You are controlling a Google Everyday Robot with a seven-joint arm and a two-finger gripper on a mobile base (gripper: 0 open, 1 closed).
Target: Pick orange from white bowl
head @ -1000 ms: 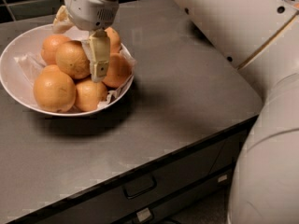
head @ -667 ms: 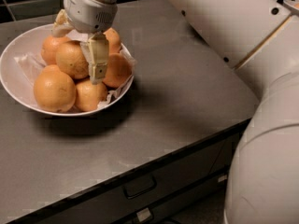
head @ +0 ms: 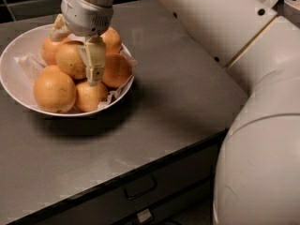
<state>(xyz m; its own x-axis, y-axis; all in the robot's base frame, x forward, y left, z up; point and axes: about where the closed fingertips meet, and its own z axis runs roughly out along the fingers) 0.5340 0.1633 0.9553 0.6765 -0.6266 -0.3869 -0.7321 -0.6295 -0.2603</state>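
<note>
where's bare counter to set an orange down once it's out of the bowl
Widest free patch: the counter right of the bowl, up to the robot arm. A narrower strip runs between the bowl and the front edge above the drawer. The bowl itself is crowded: piled oranges with the gripper among them.

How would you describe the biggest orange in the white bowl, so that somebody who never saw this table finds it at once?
On the grey counter a white bowl piled with oranges stands at the left. The gripper hangs over the middle of the pile. The orange meant lies at the bowl's front left edge, the largest of all, clear of the gripper.
</note>
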